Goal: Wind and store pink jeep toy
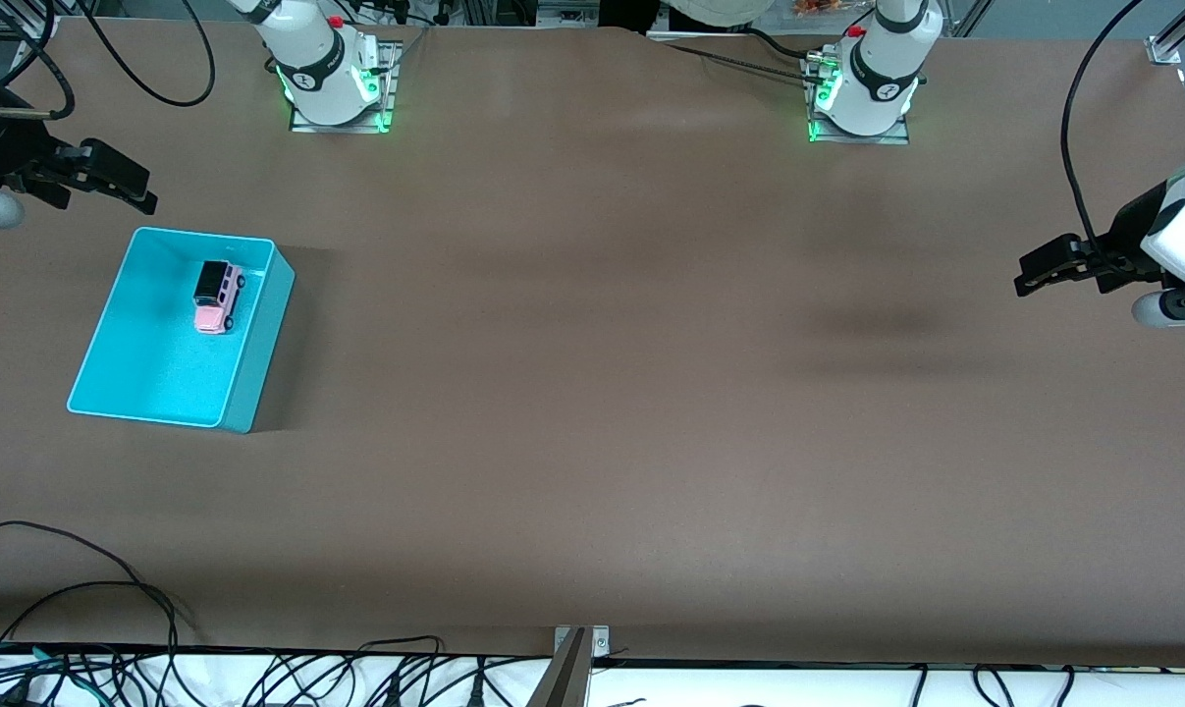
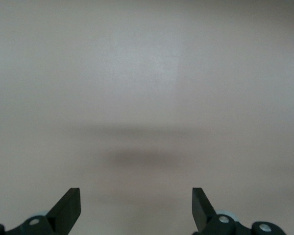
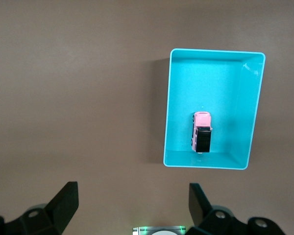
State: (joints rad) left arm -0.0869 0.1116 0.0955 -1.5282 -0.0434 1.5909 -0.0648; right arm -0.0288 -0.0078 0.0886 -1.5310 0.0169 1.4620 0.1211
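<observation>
The pink jeep toy (image 1: 217,295), with a black roof, lies inside the turquoise bin (image 1: 263,339) near the wall closest to the robots' bases, toward the right arm's end of the table. It also shows in the right wrist view (image 3: 202,132), inside the bin (image 3: 206,83). My right gripper (image 1: 145,191) is open and empty, up in the air over the table beside the bin; its jaws stand wide apart in the right wrist view (image 3: 133,191). My left gripper (image 1: 1022,277) is open and empty over bare table at the left arm's end, and it also shows in the left wrist view (image 2: 136,196).
The two arm bases (image 1: 337,74) (image 1: 867,83) stand along the table edge farthest from the front camera. Loose black cables (image 1: 81,609) lie at the edge nearest the front camera. The brown tabletop (image 1: 592,393) stretches between bin and left arm.
</observation>
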